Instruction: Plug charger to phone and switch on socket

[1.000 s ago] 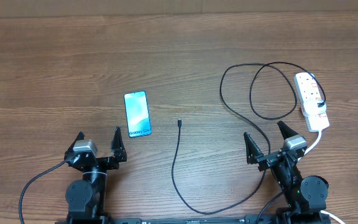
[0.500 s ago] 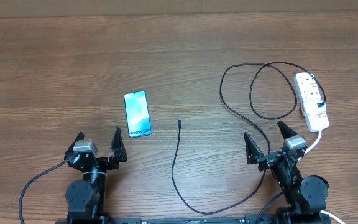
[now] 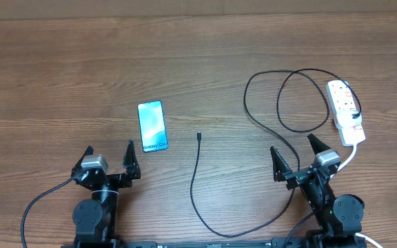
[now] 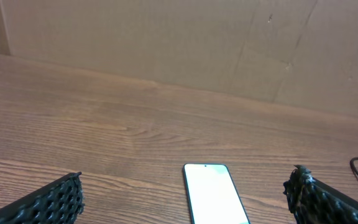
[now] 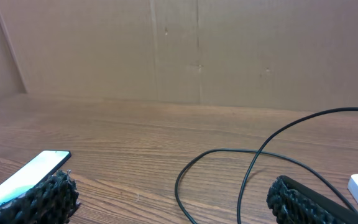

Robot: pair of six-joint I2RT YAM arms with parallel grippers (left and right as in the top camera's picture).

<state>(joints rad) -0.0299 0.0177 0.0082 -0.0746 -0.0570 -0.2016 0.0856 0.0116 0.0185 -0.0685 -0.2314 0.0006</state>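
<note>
The phone (image 3: 152, 127) lies flat on the table, its light-blue screen lit; it also shows as a white screen (image 4: 213, 193) between my left fingers and at the left edge (image 5: 30, 176) of the right wrist view. The charger cable (image 3: 195, 186) runs from its plug tip (image 3: 199, 137) near the table's middle down and round to wide loops (image 5: 229, 163) by the socket (image 3: 346, 111), a white power strip at the right. My left gripper (image 3: 109, 155) stands open just below the phone. My right gripper (image 3: 293, 153) stands open below the cable loops, holding nothing.
A cardboard wall (image 4: 166, 43) closes off the far side of the wooden table (image 3: 81, 62). The socket's thick white cord (image 3: 352, 156) runs down past my right arm. Both arm bases (image 3: 92, 213) sit at the near edge.
</note>
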